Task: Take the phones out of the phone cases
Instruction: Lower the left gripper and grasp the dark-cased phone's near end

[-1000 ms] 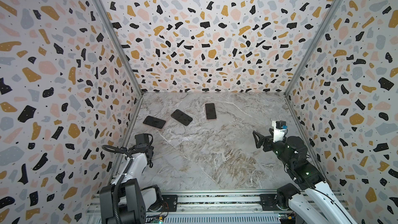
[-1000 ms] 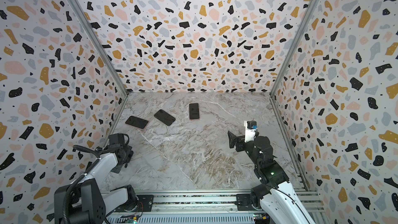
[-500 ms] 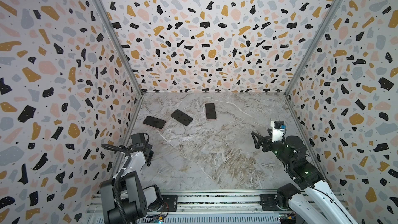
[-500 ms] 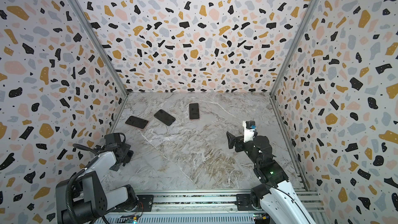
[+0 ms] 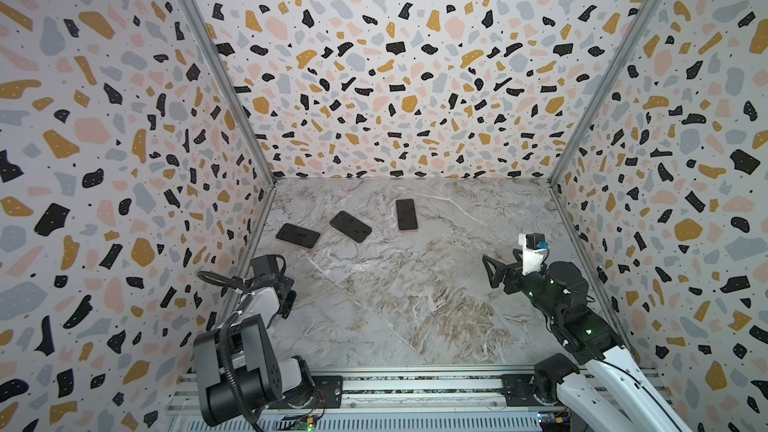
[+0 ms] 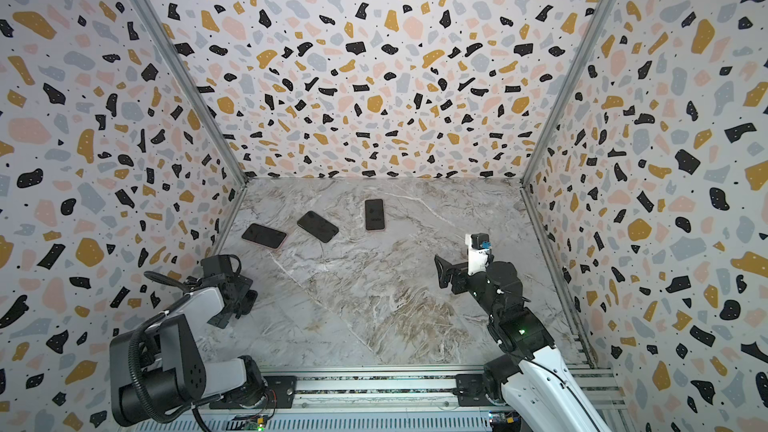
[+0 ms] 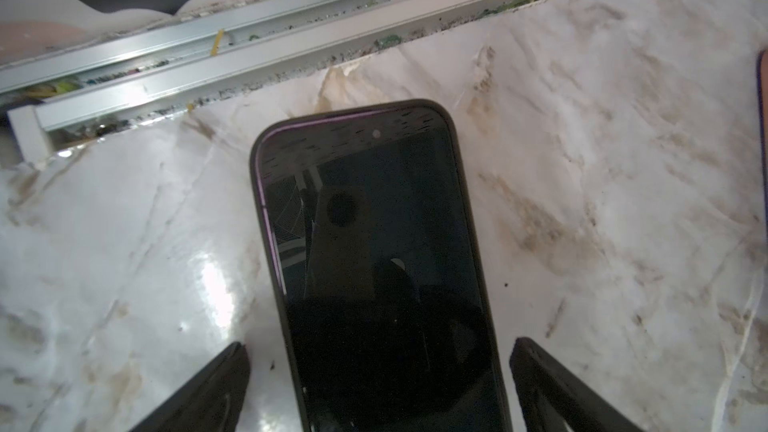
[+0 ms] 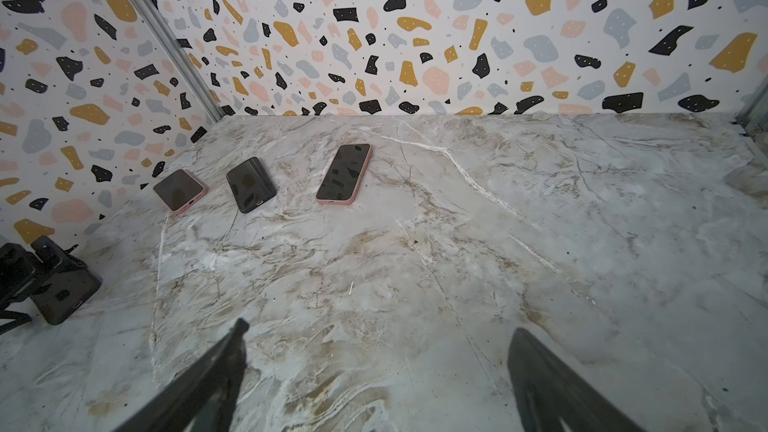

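now: left gripper (image 7: 379, 344) spread wide, empty, straddling phone (image 7: 365, 243)
right gripper (image 8: 379, 326): spread wide, empty
handling: likely rigid, slick glass, fragile
hold: phone case (image 7: 467, 222) long edges

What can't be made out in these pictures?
- Phone between the left jaws: one end cut off by the left wrist view's edge; hidden under the left arm in both top views.
- Middle black phone: case or not, too small everywhere.
- Dark sliver at the left wrist view's edge: cut off, unidentifiable.
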You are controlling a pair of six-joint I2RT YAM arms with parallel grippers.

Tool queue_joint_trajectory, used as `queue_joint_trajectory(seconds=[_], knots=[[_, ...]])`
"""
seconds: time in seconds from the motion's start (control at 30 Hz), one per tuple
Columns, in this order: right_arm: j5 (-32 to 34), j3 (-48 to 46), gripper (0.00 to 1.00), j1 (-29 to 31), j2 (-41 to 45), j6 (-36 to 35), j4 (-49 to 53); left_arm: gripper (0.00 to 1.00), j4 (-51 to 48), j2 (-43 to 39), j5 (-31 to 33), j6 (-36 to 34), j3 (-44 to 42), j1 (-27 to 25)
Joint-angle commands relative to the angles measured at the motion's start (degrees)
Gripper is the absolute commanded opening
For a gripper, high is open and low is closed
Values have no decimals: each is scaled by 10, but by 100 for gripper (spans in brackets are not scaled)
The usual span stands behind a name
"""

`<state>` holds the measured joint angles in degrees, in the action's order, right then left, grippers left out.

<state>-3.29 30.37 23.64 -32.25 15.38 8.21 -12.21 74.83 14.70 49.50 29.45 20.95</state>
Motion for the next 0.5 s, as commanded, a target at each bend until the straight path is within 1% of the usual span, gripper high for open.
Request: queue_joint_trajectory(seconds=[0.0,0.07,0.23,0.33,0.47], knots=[[-2,-2,99,3,2,4,-15,100,3,27,-36,-3,7,5],[0,-4,99,4,3,3,-17,99,6,35,-45,1,7,5],[2,-10,99,3,4,3,-24,94,-1,46,-41,4,7,5],[4,-16,99,4,4,3,-32,92,-4,39,-38,8,3,5],[4,-21,99,4,2,6,-38,87,-2,26,-43,8,-2,4]])
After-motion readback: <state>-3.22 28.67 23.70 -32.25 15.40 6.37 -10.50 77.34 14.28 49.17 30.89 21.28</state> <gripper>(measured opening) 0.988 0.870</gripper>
